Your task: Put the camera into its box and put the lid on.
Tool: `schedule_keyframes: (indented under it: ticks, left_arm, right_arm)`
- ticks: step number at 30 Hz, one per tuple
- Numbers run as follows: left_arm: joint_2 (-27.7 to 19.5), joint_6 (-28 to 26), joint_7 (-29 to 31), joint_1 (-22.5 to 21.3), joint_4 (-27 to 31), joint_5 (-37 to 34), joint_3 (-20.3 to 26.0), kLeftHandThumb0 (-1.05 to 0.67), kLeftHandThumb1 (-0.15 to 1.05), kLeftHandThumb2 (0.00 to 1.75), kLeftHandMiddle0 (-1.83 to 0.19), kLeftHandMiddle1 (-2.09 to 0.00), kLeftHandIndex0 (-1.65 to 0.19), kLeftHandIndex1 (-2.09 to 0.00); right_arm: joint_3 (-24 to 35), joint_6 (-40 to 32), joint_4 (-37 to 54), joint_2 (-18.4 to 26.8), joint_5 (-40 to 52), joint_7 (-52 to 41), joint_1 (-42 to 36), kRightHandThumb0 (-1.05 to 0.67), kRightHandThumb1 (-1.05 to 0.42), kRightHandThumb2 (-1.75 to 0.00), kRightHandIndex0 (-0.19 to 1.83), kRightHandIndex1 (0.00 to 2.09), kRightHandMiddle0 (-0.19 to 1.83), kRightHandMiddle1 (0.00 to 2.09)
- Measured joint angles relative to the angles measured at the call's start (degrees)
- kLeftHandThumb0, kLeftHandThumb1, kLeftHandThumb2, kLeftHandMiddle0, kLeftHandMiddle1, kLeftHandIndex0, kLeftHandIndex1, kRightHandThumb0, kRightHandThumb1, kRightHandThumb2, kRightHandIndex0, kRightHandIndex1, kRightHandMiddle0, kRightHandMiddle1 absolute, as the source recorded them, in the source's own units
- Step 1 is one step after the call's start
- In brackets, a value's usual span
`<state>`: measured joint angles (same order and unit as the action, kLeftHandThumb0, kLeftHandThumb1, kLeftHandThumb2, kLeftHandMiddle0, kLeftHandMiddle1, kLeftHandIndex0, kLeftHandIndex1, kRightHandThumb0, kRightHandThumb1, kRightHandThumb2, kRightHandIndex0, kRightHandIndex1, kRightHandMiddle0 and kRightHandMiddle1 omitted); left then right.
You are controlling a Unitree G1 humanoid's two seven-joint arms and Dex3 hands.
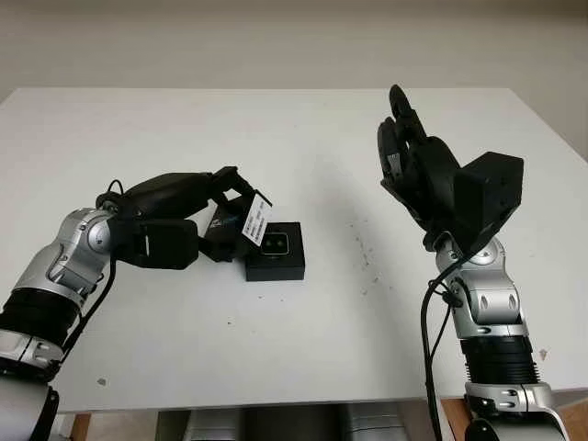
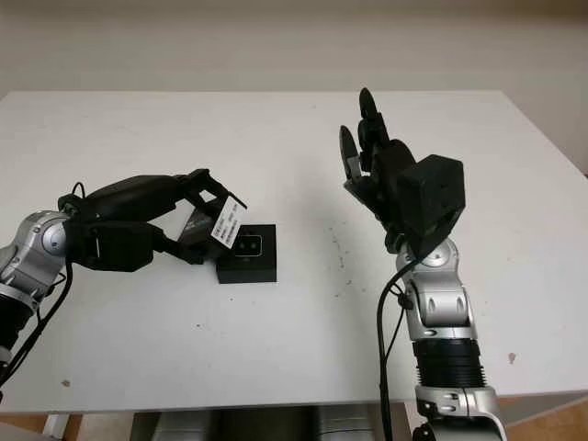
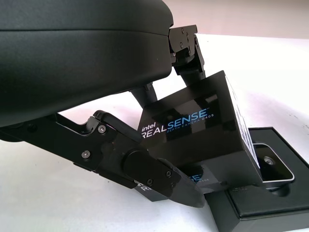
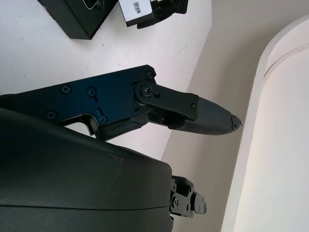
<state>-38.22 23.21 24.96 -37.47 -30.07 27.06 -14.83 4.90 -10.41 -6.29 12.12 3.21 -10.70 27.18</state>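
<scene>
A black box base [image 1: 276,261] sits on the white table left of centre, and the silver-rimmed camera [image 1: 276,243] lies inside it. My left hand [image 1: 225,213] is shut on the black lid [image 1: 235,225], which reads "RealSense" [image 3: 186,125] and has a white barcode label [image 1: 256,219]. The lid is tilted, held just left of the base with its lower edge over the base's left rim. In the left wrist view the camera [image 3: 271,166] shows beside the lid. My right hand [image 1: 404,147] is open, raised above the table's right half, well away from the box.
The white table [image 1: 312,340] has small dark specks near its middle [image 1: 363,248]. A pale wall stands behind the table's far edge. In the right wrist view the box base [image 4: 75,17] and lid label [image 4: 136,9] appear at a distance.
</scene>
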Motion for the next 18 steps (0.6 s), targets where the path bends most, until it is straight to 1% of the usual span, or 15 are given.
schedule_keyframes:
  ticks: [1,3,4,6,8,9,10,12,14,16,18]
  left_arm:
    - [0.0,0.0,-0.1,0.0,0.1,0.3,-0.1,-0.51,1.05,0.09,-0.13,-1.11,0.05,-1.26]
    - [0.0,0.0,-0.3,0.1,0.8,1.0,-0.1,-0.50,1.05,0.18,-0.15,-1.08,0.04,-1.26]
    - [0.0,0.0,-0.4,0.2,1.3,1.5,-0.1,-0.48,1.05,0.26,-0.12,-1.21,0.03,-1.27]
    - [0.0,-0.2,-0.9,0.7,2.3,2.2,-0.1,-0.46,1.05,0.33,-0.09,-1.30,0.02,-1.29]
    - [-0.1,-1.5,-0.7,1.2,3.9,2.3,-0.1,-0.39,1.05,0.43,-0.08,-1.38,0.01,-1.27]
    - [0.0,-3.0,0.1,1.5,5.1,2.2,-0.1,-0.36,1.05,0.45,-0.10,-1.45,-0.02,-1.30]
    - [0.0,-5.0,1.0,1.7,6.6,2.0,0.0,-0.33,1.05,0.46,-0.10,-1.60,-0.02,-1.41]
    - [0.3,-9.7,3.2,2.0,10.2,1.9,0.0,-0.30,1.05,0.47,-0.12,-1.71,-0.04,-1.50]
    - [0.6,-14.3,5.3,2.1,13.7,1.9,0.0,-0.28,1.05,0.46,-0.15,-1.73,-0.05,-1.56]
    - [1.0,-17.9,7.2,2.2,17.0,2.1,0.0,-0.25,1.05,0.45,-0.20,-1.68,-0.07,-1.54]
    - [1.3,-20.2,8.6,2.2,19.4,2.2,0.0,-0.24,1.05,0.43,-0.22,-1.68,-0.07,-1.52]
  right_arm:
    - [0.0,0.0,0.1,0.0,-0.1,0.1,0.0,-0.67,-1.05,-0.63,-0.14,0.06,-0.14,0.06]
    - [0.0,0.0,0.1,0.0,-0.1,0.1,0.0,-0.67,-1.05,-0.63,-0.15,0.05,-0.15,0.05]
    - [0.0,0.0,0.2,0.0,-0.1,0.1,0.0,-0.68,-1.05,-0.63,-0.15,0.05,-0.15,0.05]
    - [0.0,0.0,0.2,0.0,-0.1,0.1,0.0,-0.67,-1.05,-0.64,-0.15,0.05,-0.15,0.05]
    - [-0.1,0.0,0.2,0.0,-0.2,0.2,0.0,-0.66,-1.05,-0.64,-0.14,0.06,-0.15,0.06]
    - [-0.1,0.0,0.2,0.0,-0.2,0.3,-0.1,-0.65,-1.05,-0.64,-0.14,0.06,-0.15,0.05]
    - [-0.1,0.0,0.3,0.0,-0.2,0.4,-0.1,-0.65,-1.05,-0.64,-0.15,0.05,-0.16,0.05]
    - [-0.1,0.0,0.4,0.0,-0.1,0.4,-0.1,-0.66,-1.05,-0.64,-0.15,0.05,-0.17,0.05]
    - [-0.2,0.0,0.5,-0.1,-0.1,0.4,-0.1,-0.67,-1.05,-0.64,-0.15,0.05,-0.17,0.05]
    - [-0.4,0.0,0.6,-0.1,-0.1,0.4,-0.2,-0.69,-1.05,-0.64,-0.16,0.05,-0.17,0.05]
    - [-0.6,-0.6,0.8,-0.1,-0.1,0.4,-0.2,-0.69,-1.05,-0.65,-0.17,0.05,-0.17,0.05]
